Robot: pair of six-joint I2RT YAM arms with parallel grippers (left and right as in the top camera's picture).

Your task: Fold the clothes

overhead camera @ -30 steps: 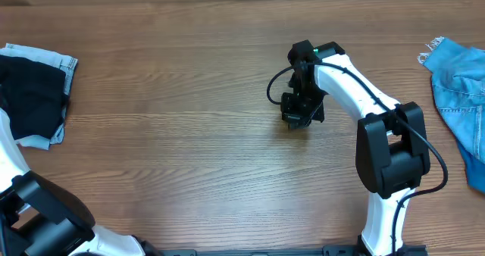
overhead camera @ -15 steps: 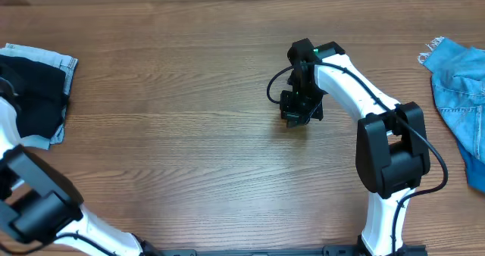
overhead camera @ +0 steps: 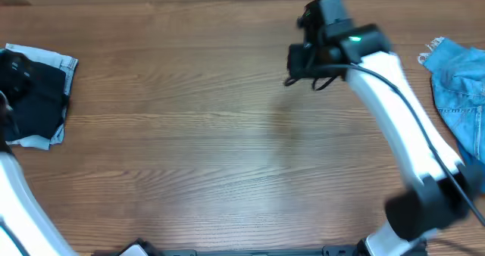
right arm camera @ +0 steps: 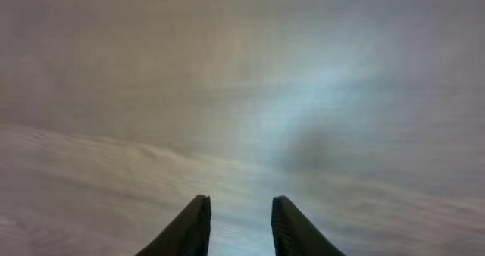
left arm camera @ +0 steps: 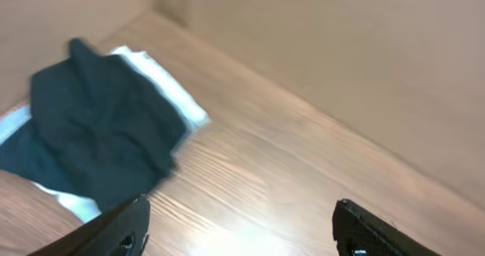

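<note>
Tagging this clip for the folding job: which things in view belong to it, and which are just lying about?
For the job: black garment, far left.
Also for the job: pale denim piece beneath it; blue denim garment, far right.

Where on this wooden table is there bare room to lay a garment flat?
The wide middle of the wooden table is bare, bordered left by the plain black cloth garment lying on a pale light-blue denim piece, right by the bright blue frayed denim garment. Both side edges are crowded.
</note>
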